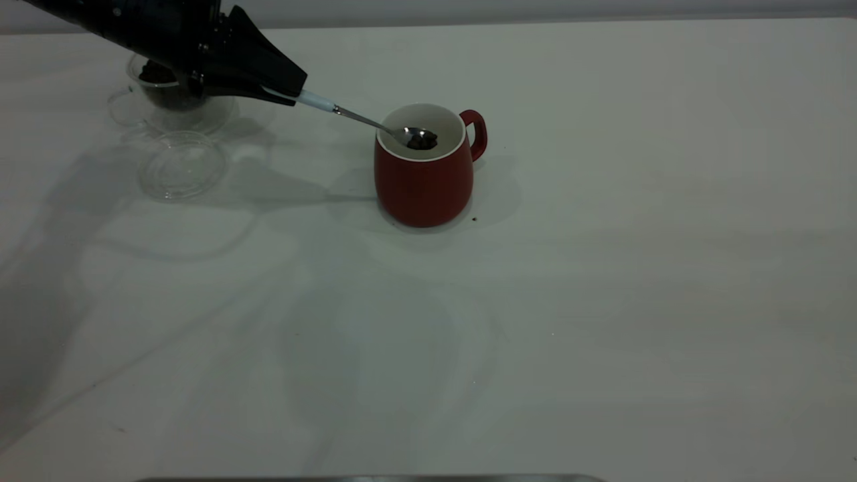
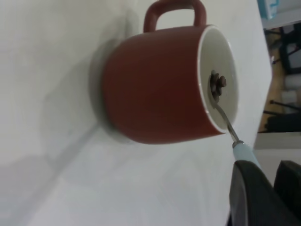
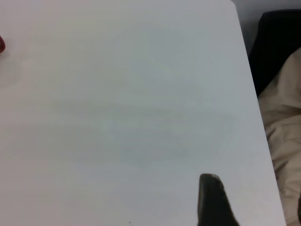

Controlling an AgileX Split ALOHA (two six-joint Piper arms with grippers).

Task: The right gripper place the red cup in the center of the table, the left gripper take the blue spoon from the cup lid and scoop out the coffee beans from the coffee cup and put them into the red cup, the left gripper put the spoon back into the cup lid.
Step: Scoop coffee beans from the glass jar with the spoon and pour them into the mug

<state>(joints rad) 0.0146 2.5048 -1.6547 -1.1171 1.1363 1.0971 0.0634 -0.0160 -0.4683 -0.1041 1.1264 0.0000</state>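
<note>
The red cup (image 1: 423, 181) stands upright near the middle of the table (image 1: 602, 301), its handle to the right. My left gripper (image 1: 291, 94) hangs at the upper left, shut on the pale handle of the blue spoon (image 1: 321, 102). The spoon's bowl, holding coffee beans (image 1: 422, 140), sits inside the cup's mouth. The left wrist view shows the red cup (image 2: 155, 84), the beans (image 2: 217, 84) in the spoon and my left gripper (image 2: 262, 167). The glass coffee cup (image 1: 164, 100) is partly hidden behind the left arm. The cup lid (image 1: 182, 165) lies just in front of it. My right gripper (image 3: 254, 197) hovers open over bare table.
One stray bean (image 1: 475, 219) lies on the table by the red cup's base, on its right. In the right wrist view the table edge (image 3: 251, 84) runs close by, with beige cloth (image 3: 284, 117) beyond it. A grey strip (image 1: 368, 478) lines the front edge.
</note>
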